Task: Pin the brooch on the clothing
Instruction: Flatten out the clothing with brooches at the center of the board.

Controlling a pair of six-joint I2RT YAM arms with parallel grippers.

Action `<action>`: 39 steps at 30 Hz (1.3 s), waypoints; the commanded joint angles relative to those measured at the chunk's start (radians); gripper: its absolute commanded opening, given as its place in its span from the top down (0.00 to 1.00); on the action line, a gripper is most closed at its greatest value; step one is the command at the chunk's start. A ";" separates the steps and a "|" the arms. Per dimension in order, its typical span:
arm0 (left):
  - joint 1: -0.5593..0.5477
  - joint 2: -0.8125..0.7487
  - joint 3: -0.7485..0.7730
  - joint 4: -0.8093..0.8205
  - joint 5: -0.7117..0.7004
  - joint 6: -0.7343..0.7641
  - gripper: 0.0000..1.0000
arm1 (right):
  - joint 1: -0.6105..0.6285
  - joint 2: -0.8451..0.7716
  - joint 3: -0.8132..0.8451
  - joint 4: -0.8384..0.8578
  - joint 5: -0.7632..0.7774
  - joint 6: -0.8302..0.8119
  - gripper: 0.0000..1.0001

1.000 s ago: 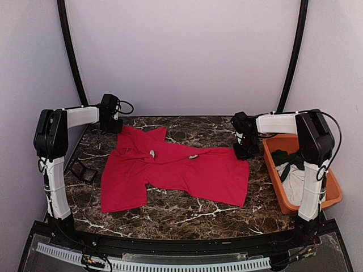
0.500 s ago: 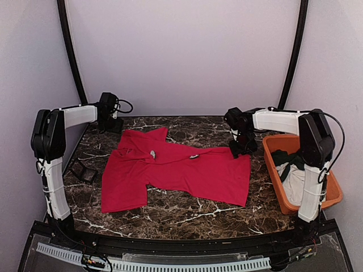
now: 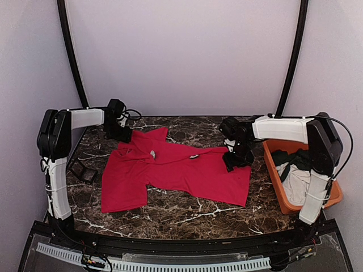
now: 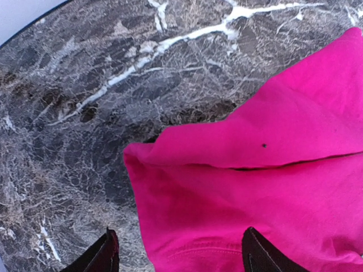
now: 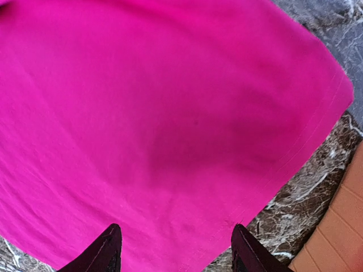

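Nearest the arm bases, the marble table (image 3: pixel 187 212) showed bare stone, and just beyond it the red T-shirt (image 3: pixel 176 175) lay spread flat across the middle, one sleeve reaching toward the near left. A small dark object (image 3: pixel 83 171) sat on the stone to the left of the shirt, apart from it. On the right, an orange bin (image 3: pixel 273 180) stood just beside the shirt's edge, with a white cloth (image 3: pixel 298 184) and a dark green garment (image 3: pixel 289 158) inside. Further back, on the shirt's upper part, rested a pale fleck (image 3: pixel 152 153) and a small greyish piece (image 3: pixel 193 156), too small to tell whether it was the brooch. The right gripper (image 3: pixel 235 160) hung over the shirt's far right corner, its fingers (image 5: pixel 110 252) spread apart with only fabric below them and nothing pinched. At the far left, the left gripper (image 3: pixel 121 132) hovered at the shirt's folded corner, likewise spread wide and holding nothing, one finger (image 4: pixel 105 258) above the stone and the other above the fabric
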 commanded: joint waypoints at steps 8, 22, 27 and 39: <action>0.007 0.147 0.095 -0.101 -0.075 0.052 0.39 | 0.092 0.146 0.035 -0.026 -0.053 -0.008 0.38; 0.049 0.198 0.186 -0.135 -0.222 0.105 0.99 | 0.080 0.163 -0.047 -0.063 -0.029 -0.021 0.66; 0.064 0.210 0.220 -0.094 -0.267 0.133 0.99 | 0.071 0.147 -0.079 -0.082 -0.016 -0.027 0.66; 0.065 0.173 0.309 -0.141 -0.241 0.094 0.50 | 0.048 0.081 -0.018 -0.149 0.044 -0.023 0.50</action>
